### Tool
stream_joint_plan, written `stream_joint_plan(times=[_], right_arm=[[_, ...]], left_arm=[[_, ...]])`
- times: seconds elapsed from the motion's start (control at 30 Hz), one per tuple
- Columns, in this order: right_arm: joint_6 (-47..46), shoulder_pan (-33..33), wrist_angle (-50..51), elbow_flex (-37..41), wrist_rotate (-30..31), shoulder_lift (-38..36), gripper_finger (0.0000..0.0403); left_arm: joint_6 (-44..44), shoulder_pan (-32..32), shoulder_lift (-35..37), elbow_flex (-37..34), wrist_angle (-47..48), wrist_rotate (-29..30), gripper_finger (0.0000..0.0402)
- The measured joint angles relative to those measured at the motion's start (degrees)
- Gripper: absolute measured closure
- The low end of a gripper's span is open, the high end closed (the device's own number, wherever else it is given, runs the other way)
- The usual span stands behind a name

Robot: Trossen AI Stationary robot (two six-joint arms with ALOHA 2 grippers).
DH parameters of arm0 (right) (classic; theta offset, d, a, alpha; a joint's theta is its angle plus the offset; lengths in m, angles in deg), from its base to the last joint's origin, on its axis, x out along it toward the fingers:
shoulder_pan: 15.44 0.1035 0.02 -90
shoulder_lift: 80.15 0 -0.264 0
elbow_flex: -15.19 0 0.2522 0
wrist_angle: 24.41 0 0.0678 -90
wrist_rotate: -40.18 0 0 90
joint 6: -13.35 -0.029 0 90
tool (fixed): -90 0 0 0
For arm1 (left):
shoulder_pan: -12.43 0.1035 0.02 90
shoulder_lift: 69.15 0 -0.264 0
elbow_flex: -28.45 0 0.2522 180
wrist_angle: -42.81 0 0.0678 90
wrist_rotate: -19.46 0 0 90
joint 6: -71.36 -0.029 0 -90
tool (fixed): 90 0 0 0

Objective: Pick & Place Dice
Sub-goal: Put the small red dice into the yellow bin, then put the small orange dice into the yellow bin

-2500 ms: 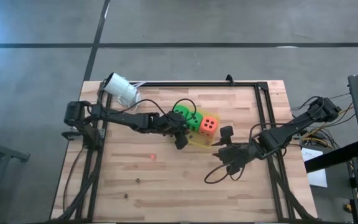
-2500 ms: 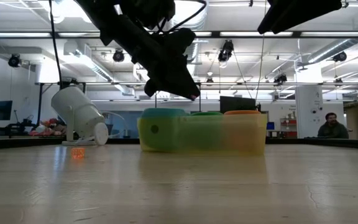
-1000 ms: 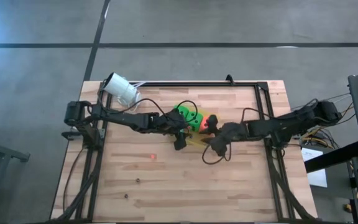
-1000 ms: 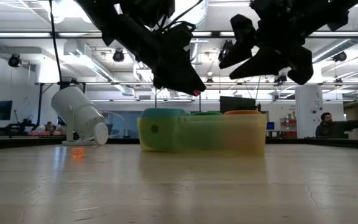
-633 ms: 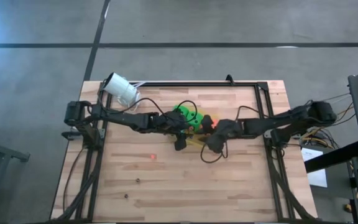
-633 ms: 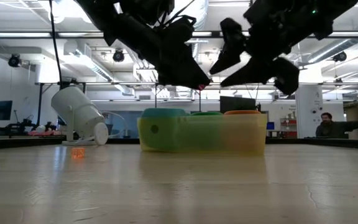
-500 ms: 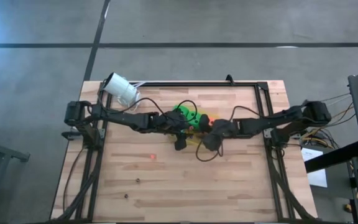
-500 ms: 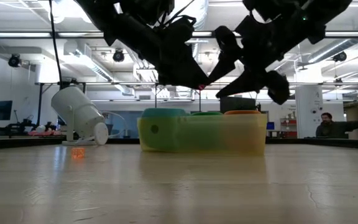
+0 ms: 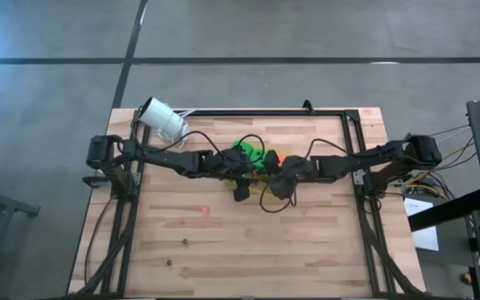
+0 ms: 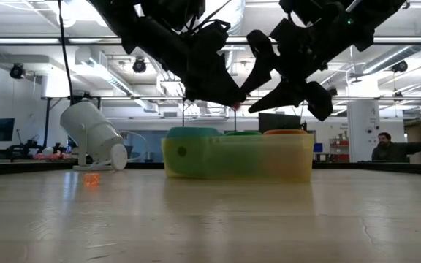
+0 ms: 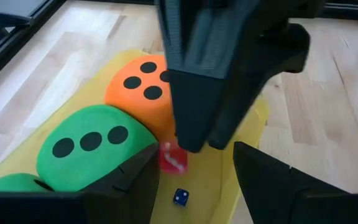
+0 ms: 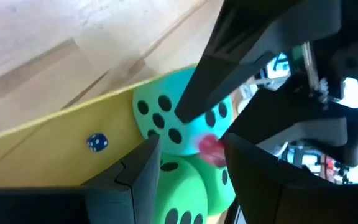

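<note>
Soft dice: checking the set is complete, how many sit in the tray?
4: orange die, green die beside it, second green die next, teal die by the greens. More may be hidden.

Left gripper (image 10: 229, 102) and right gripper (image 10: 251, 91), jaws parted, nose to nose mid-table.

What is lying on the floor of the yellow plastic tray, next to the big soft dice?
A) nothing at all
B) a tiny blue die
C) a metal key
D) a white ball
B: the left wrist view shows a tiny blue die on the floor of the yellow plastic tray, beside the big green soft die.
</note>
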Motion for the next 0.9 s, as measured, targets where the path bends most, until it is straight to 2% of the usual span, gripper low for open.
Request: stream_joint_plan(times=[0.27,0.47,0.63,0.9], right_arm=[[-0.2,-0.8,0.0,0.0,0.0,0.4,0.0229],[-2.0,-0.1,3.6,0.1,0.5,-4.0,0.0229],[-7.5,2.9,10.9,0.1,0.5,-9.8,0.0229],[-18.1,10.1,19.0,0.3,0.4,-16.8,0.0229]], left_arm=[[-0.7,0.0,0.0,0.0,-0.1,0.0,0.0198],[-1.3,0.0,1.0,0.0,2.6,0.0,0.0196],[-6.6,-0.3,4.9,0.0,12.1,0.0,0.0200],[-8.4,-4.4,12.0,-0.1,30.2,0.6,0.0201]])
